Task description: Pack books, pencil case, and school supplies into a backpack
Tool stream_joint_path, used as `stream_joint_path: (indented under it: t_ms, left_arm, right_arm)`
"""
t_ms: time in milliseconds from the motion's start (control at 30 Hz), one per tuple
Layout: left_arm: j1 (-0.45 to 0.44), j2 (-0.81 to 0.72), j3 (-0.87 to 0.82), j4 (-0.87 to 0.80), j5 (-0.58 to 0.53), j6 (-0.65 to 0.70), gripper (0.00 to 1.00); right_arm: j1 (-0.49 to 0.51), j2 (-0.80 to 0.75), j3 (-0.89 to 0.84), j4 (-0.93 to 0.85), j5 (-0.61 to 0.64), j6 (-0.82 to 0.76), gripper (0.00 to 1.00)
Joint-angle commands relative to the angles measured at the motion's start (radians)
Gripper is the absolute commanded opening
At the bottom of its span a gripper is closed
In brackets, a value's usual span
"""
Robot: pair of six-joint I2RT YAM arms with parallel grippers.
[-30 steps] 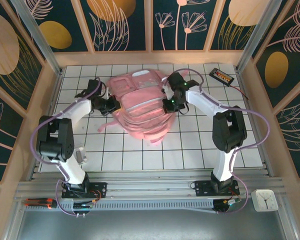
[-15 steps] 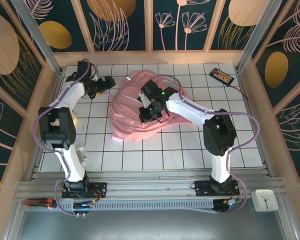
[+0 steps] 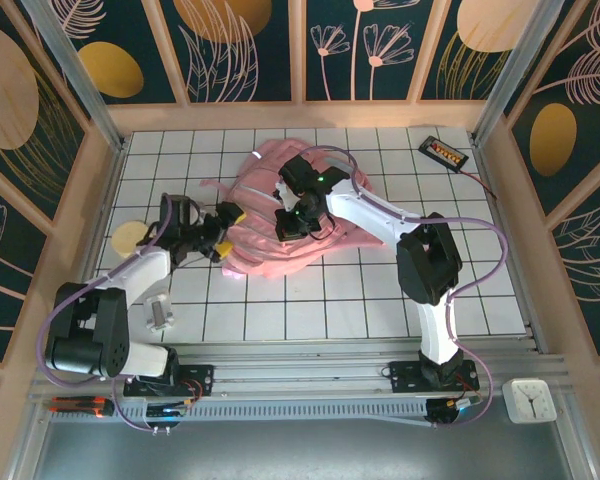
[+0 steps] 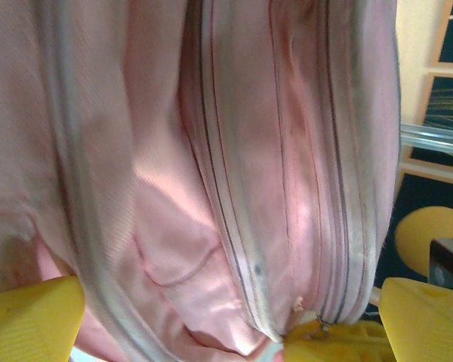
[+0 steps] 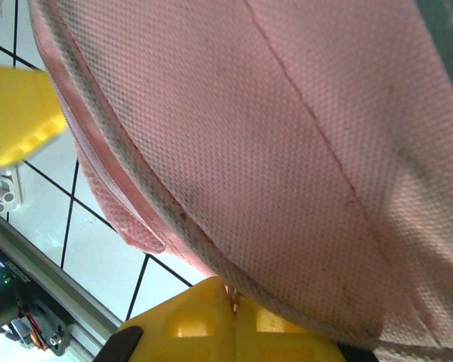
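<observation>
1. The backpack (image 3: 280, 250) is lying right in front of the left gripper (image 3: 224, 232), and its zip (image 4: 238, 256) is running between the wide-spread jaws.
2. The right gripper (image 5: 234, 309) is clamping closed on the backpack's trim; we are judging that it is steadying the fabric.
3. We are aiming to centre the left jaws on the zip before closing, so they are not bunching loose cloth.

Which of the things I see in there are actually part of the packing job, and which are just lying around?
Part of the job: pink backpack, its edge pinched by the right gripper.
Just lying about: pale yellow disc; black gadget with red marks; small white clock.
</observation>
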Motion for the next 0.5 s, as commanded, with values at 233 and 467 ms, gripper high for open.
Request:
stream_joint_path:
  t_ms: [233,467]
  left_arm:
    - [-0.123,0.032,-0.058,0.35,0.004,-0.321,0.99]
    - [-0.131,0.03,-0.024,0.302,-0.012,-0.318,0.95]
  right_arm:
    - [0.014,0.033,0.04,0.03,-0.026,0.031,0.0]
    - [0.016,0.037,0.054,0.026,-0.022,0.024,0.0]
